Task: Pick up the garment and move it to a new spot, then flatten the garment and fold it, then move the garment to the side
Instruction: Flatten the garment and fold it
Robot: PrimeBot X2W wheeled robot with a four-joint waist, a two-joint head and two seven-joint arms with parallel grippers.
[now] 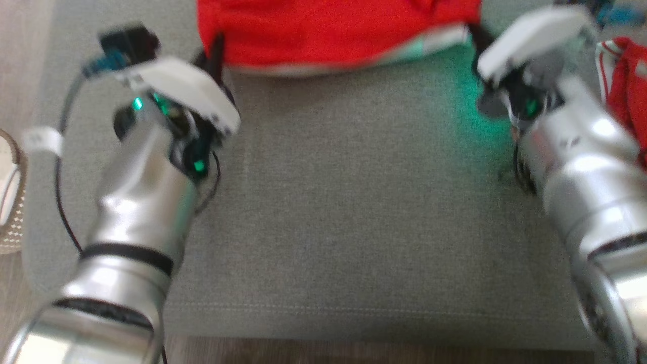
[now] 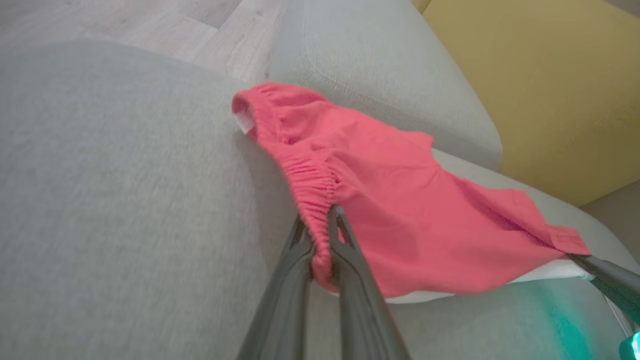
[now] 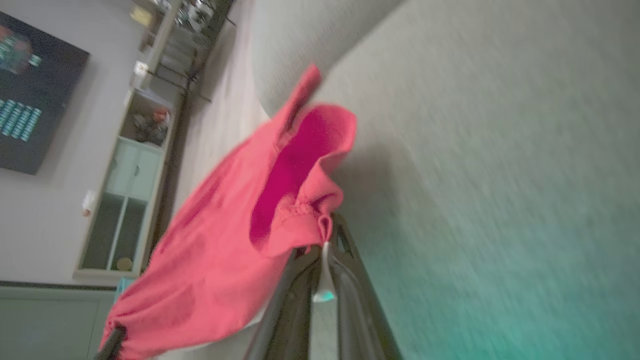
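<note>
While stretched side to side, 1 red garment [image 1: 333, 30] is held between 2 tools: left tool [image 2: 320, 225] clamped on waistband [image 2: 310, 180], right tool [image 3: 322, 240] clamped on opposite edge.

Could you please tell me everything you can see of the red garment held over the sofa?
The red garment looks like soft knit shorts, with a gathered elastic waistband and a white trim along its lower edge. It hangs stretched and wrinkled between the two arms. The jaws of the left gripper pinch the waistband, and those of the right gripper pinch a bunched edge. It is over the grey sofa cushion; whether it rests on it is unclear.
</note>
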